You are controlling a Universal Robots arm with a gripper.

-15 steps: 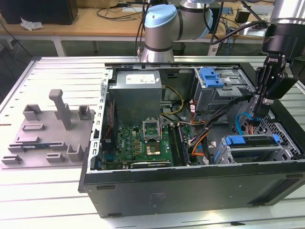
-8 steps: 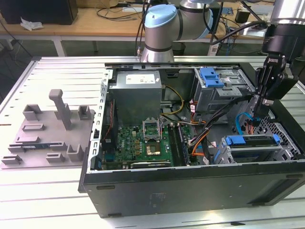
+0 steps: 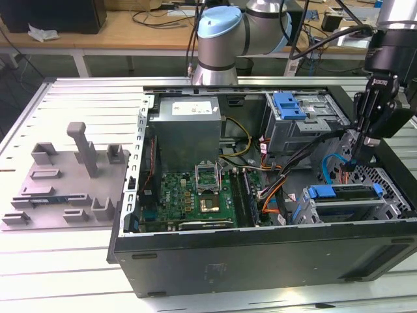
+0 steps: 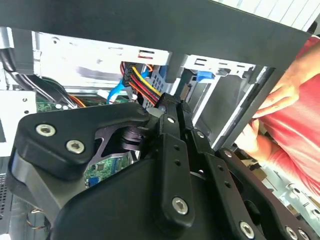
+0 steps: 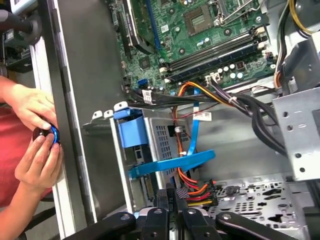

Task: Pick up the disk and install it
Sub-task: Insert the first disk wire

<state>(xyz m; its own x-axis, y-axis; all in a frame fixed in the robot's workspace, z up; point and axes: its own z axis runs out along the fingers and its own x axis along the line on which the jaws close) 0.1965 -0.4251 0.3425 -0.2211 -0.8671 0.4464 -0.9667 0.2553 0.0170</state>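
The disk (image 3: 345,193), grey with a bright blue carrier, sits inside the drive cage at the case corner nearest the exterior view's right. In the first wrist view its blue carrier (image 5: 132,134) shows at the cage opening, and a flat blue cable (image 5: 172,162) crosses in front of it. My gripper (image 3: 348,165) hangs just above the cage with its fingers nearly shut on something thin between them. Its tips (image 5: 170,194) are right beside a connector with red, yellow and black wires (image 5: 197,191). In the second wrist view the gripper (image 4: 172,104) points at the same wire bundle.
The open computer case (image 3: 260,251) holds a grey power-supply box (image 3: 189,127), a green motherboard (image 3: 202,192) and another blue-fronted bay (image 3: 290,104). A grey fixture plate (image 3: 65,182) lies at the exterior view's left. A person's hands (image 5: 35,150) hold a small black-and-blue object outside the case wall.
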